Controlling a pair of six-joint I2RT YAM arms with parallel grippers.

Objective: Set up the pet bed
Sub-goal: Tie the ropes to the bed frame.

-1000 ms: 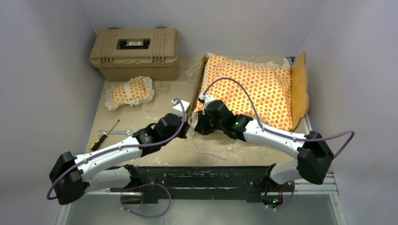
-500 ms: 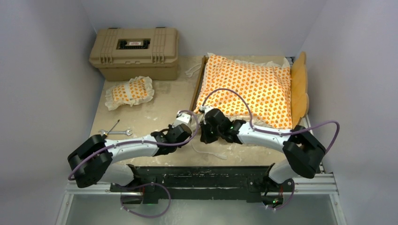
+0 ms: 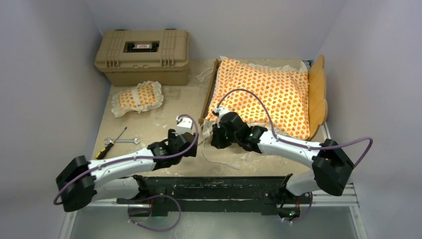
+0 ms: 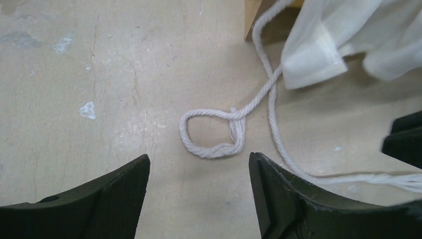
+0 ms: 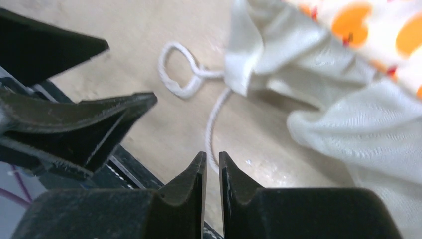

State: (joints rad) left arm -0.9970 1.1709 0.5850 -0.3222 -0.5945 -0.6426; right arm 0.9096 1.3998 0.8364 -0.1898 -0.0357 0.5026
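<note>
Mattress cushion [image 3: 263, 94], orange-patterned, lies in the light-wood frame [image 3: 209, 94] at the far right of the table [image 3: 164, 119], with the scalloped headboard [image 3: 317, 94] standing along the frame's right side. Its white ruffle [image 4: 318, 55] spills over the frame's near left corner, and a white cord [image 4: 214, 134] trails from that corner onto the table, curled into a small loop. The matching pillow [image 3: 138, 97] rests well apart to the left, just in front of the tan hard case [image 3: 143, 55]. A screwdriver [image 3: 110, 144] and a wrench [image 3: 124, 141] lie near the left edge.

The left claw [image 4: 199, 159] hangs low over the table with its fingers wide apart and nothing between them; the cord loop lies just ahead of it. The right claw [image 5: 212, 155] sits beside the ruffled corner with its fingers almost together, leaving only a slim gap. The cord lies on the table below its tips, not between them.
</note>
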